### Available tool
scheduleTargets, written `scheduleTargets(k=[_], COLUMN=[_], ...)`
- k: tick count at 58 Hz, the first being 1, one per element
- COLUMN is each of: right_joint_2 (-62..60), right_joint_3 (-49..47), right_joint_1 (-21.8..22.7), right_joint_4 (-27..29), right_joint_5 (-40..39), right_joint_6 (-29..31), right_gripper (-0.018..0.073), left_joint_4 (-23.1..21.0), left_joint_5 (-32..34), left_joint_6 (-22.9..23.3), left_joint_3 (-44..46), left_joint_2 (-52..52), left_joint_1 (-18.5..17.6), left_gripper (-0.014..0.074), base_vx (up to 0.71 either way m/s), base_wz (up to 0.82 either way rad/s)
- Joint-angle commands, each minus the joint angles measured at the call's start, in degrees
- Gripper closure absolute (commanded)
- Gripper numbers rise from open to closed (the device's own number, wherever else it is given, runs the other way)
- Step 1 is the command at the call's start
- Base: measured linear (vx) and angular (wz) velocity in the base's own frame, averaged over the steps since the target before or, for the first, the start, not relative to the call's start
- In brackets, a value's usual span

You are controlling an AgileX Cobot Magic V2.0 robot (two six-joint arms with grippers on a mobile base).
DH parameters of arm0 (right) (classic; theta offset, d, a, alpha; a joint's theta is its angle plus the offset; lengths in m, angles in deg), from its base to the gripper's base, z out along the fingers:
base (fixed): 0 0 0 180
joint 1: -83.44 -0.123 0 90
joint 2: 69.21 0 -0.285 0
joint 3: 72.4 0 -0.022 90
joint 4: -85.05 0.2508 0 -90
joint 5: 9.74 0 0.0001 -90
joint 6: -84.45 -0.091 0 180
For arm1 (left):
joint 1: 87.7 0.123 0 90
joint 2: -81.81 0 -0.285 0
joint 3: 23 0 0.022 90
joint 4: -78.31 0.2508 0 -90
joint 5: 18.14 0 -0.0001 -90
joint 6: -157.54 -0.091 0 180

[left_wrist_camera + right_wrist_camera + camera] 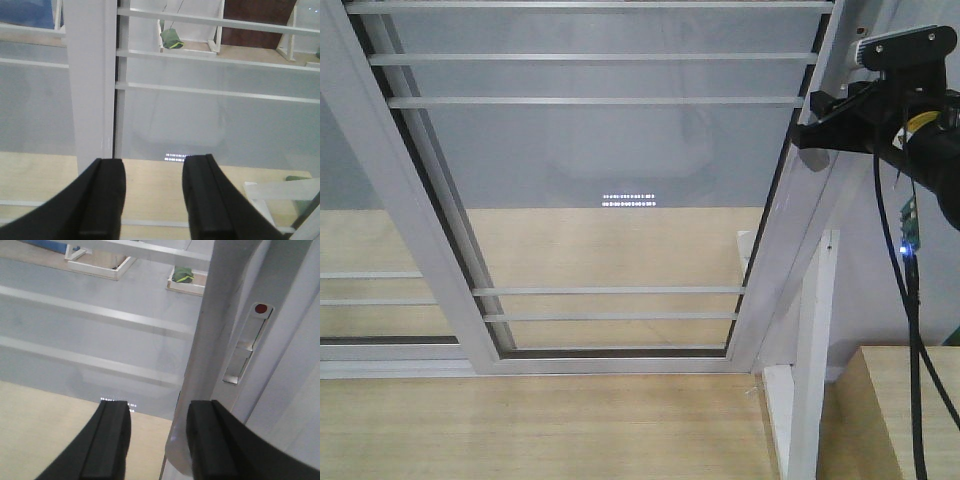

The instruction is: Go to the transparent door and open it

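Left claw hung spread and empty at six o'clock, facing the glass panel. The transparent door filled twelve o'clock. Right claw gaped open, the door's edge seemingly between its fingers, latch plate at two o'clock. Approach was still under way; the next move called for clamping and sliding.

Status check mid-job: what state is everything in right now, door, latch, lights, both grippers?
Transparent glass door with white frame, looks shut, no gap visible at its latch edge.
Recessed white latch with red dot, red showing.
Black left gripper, open, empty.
Black right gripper, open, empty.
Blue light on right arm, lit.
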Motion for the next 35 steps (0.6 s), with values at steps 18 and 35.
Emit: scheduleTargets(k=[18,35], right_joint_2=[6.9,13.1], right_joint_3=[-8.9,-15.1], right_joint_1=[0.1,0.1], right_joint_4=[15.6,15.7], right_joint_5=[-9.9,-11.8], right_joint_6=[12.1,13.2], right_gripper=[0.0197,0.0197], left_joint_4=[-0.6,-0.6], left_joint_5=[2.6,2.7], left_joint_6=[-0.1,-0.1], left_joint_3=[2.0,2.0], left_joint_2=[-0.3,-0.3], left_joint_1=[-0.3,-0.3], left_gripper=[0.0187,0.0187], base_vx=[0.00,0.00], base_wz=[0.00,0.00])
